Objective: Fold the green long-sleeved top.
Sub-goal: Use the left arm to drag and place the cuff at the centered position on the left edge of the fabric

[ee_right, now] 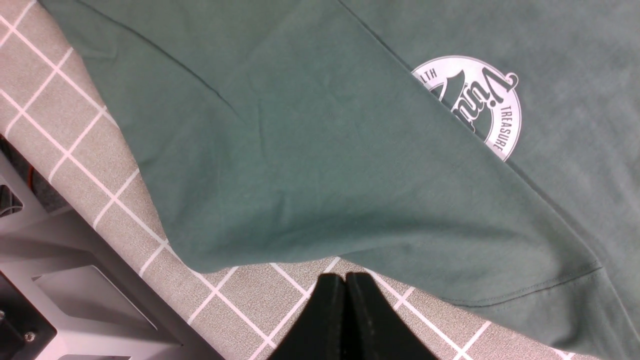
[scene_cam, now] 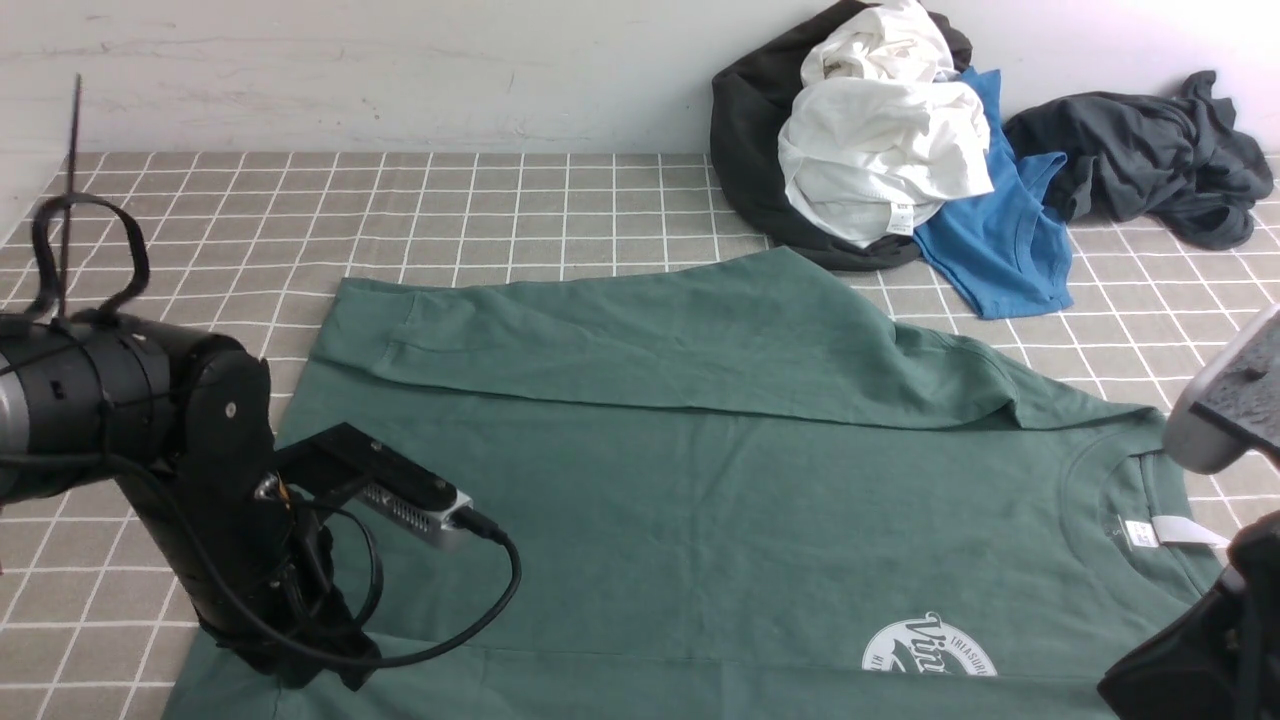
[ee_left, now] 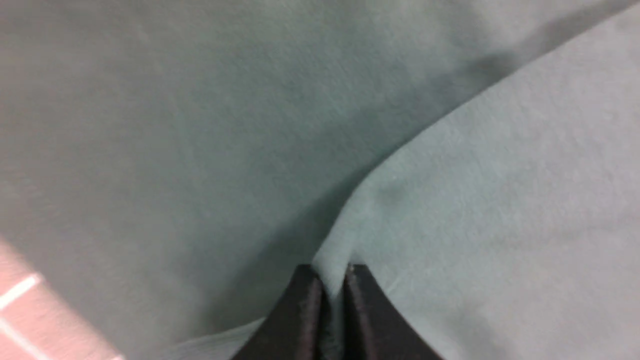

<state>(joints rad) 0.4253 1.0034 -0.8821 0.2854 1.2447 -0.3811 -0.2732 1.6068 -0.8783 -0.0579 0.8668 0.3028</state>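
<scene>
The green long-sleeved top (scene_cam: 700, 480) lies spread face up on the checked cloth, neck to the right, with one sleeve (scene_cam: 650, 340) folded across its far side. Its white round logo (scene_cam: 930, 645) and neck label (scene_cam: 1175, 530) show. My left gripper (ee_left: 334, 272) is shut on a raised fold of the green fabric at the top's near left part; in the front view the arm (scene_cam: 220, 480) hides the fingers. My right gripper (ee_right: 345, 277) is shut and empty, over bare checked cloth just beside the near sleeve (ee_right: 310, 165), which covers part of the logo (ee_right: 492, 100).
A pile of white (scene_cam: 880, 150), black and bright blue (scene_cam: 1000, 230) garments sits at the far right by the wall, with a dark grey garment (scene_cam: 1150, 150) beside it. The table's near edge and metal frame (ee_right: 65, 280) show in the right wrist view.
</scene>
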